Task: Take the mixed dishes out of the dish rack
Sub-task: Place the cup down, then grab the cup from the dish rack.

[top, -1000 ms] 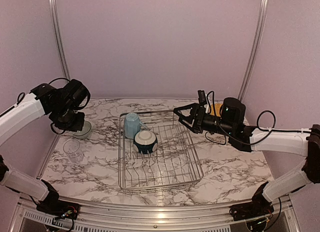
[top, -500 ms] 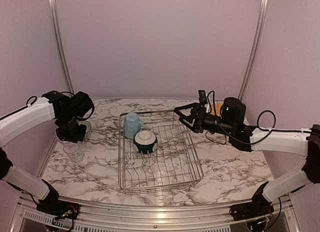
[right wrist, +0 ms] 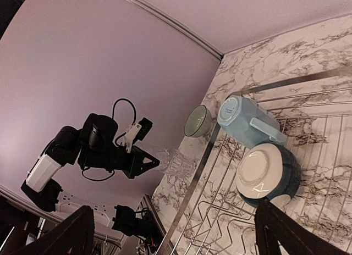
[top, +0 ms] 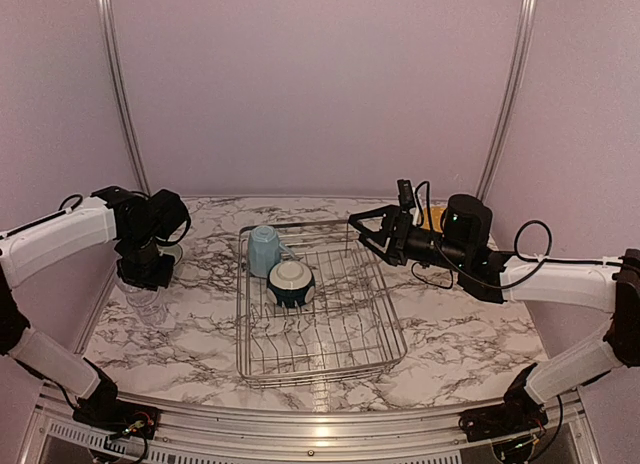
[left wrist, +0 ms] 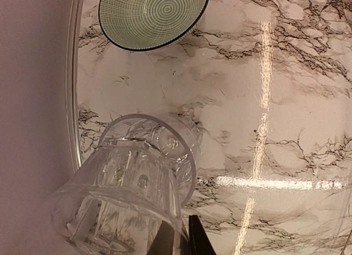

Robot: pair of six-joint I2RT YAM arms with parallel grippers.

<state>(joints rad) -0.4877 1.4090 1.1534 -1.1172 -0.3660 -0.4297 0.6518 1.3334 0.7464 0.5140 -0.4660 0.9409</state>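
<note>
The left arm has swung toward 6 o'clock and dropped lower, so it now covers the grey-green bowl [left wrist: 151, 16] in the top view; the right arm, the rack and everything in it have stayed put. The left hand [left wrist: 182, 245] is clenched on the wall of a clear, facet-cut glass [left wrist: 115, 211], pinching it at the rim. It holds that glass tilted just above a second clear glass [left wrist: 179, 142], which stands upright on the marble-patterned desk [top: 470, 334] at 9 o'clock of the dish rack [top: 322, 372]. The grey-green bowl sits open side up at 12 o'clock of the two glasses, close to the desk's left rail, showing a fine ring pattern inside. In the silver wire rack, a light blue mug [top: 264, 250] occupies the 11 o'clock corner with its handle toward the rack's middle. A dark-teal-and-white bowl [top: 290, 282] lies just beside it at 5 o'clock, white part uppermost. The right hand [top: 362, 232] hangs released, fingers spread wide, over the rack's 1 o'clock corner. Behind the right arm, at 2 o'clock, a yellow plate [top: 433, 218] is mostly hidden.
</note>
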